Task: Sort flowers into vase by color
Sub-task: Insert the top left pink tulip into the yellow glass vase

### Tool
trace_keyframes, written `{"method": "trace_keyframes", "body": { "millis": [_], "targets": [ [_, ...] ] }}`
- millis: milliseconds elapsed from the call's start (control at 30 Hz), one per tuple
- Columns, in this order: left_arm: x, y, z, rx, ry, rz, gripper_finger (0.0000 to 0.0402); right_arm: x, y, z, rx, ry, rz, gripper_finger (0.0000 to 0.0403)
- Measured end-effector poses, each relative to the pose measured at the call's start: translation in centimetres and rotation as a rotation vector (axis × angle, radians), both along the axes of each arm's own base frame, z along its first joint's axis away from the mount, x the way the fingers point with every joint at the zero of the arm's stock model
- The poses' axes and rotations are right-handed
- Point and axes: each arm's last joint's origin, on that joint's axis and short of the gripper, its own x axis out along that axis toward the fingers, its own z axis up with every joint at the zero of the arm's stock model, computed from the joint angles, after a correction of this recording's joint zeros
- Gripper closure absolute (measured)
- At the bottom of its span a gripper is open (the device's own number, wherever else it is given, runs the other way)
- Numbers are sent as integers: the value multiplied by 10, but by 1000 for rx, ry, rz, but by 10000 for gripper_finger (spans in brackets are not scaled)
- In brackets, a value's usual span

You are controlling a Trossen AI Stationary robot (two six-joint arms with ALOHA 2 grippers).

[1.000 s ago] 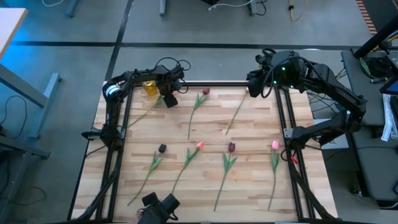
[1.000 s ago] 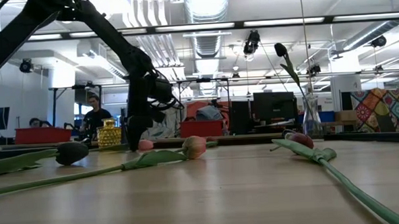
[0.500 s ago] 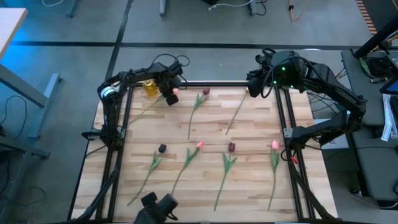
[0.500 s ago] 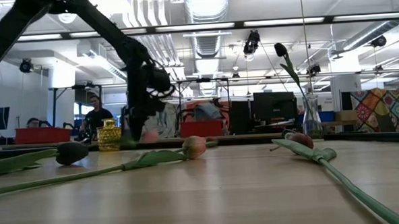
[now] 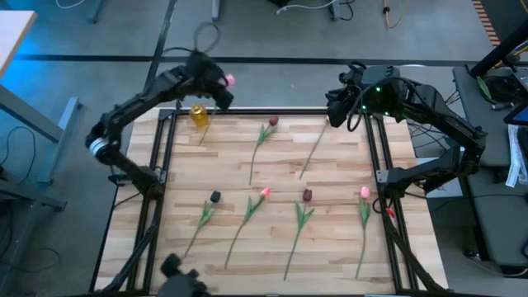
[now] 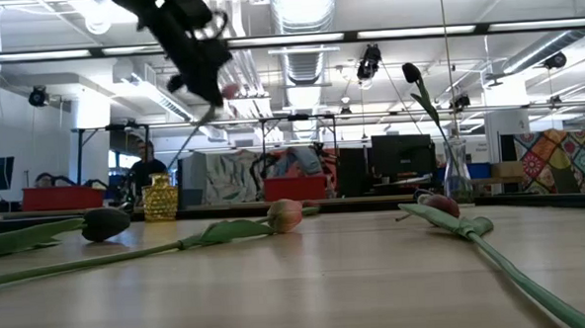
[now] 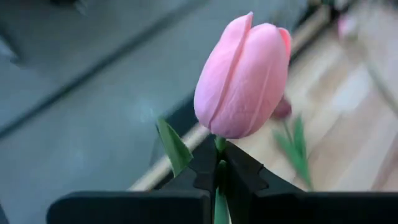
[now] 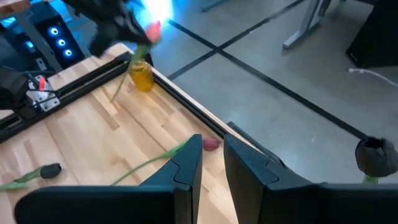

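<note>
My left gripper [image 5: 217,85] is up in the air by the far left corner, shut on a pink tulip [image 7: 242,78]. The tulip's stem [image 6: 178,149] slants down toward the yellow vase [image 5: 199,115]. My right gripper [image 8: 212,163] hovers at the far right with a narrow gap and nothing between its fingers. A black tulip [image 6: 410,73] stands in a clear vase [image 6: 457,177]. On the table lie a maroon tulip [image 5: 264,140], a dark one [image 5: 215,197], a pink one [image 5: 266,193], another maroon one [image 5: 307,195] and another pink one [image 5: 365,192]. My left gripper pinches the pink tulip's stem [image 7: 218,144] just below the head between its two fingers. The head stands above the fingers and the long stem hangs below them, slanting down. The tulip is lifted clear of the table.
A bare green stem [image 5: 314,147] lies at the far right, its top end under my right arm. Black frame rails [image 5: 373,157] run along the table's left, right and far sides. People sit in the room beyond the far edge [image 6: 139,171].
My left gripper has shut on the pink tulip's stem at the table's far left, then risen and swung toward the far edge. The tulip, which lay on the table, now hangs lifted clear near the yellow vase.
</note>
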Motion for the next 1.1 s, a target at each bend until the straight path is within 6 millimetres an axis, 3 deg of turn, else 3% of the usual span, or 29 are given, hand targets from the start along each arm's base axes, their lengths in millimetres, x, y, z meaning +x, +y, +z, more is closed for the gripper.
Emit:
{"method": "trace_keyframes", "body": {
  "millis": [267,533,733,1100],
  "targets": [
    [-51,-21,68,280,-209,193,401,2,-1,3,-23,-27,7,344],
    [-84,-29,99,442,-311,275,401,2,-1,3,-23,-29,7,344],
    [-90,-24,94,445,-285,297,401,2,-1,3,-24,-32,7,344],
    [-86,-17,44,471,-327,310,402,2,-1,3,-23,-32,6,344]
  ]
}}
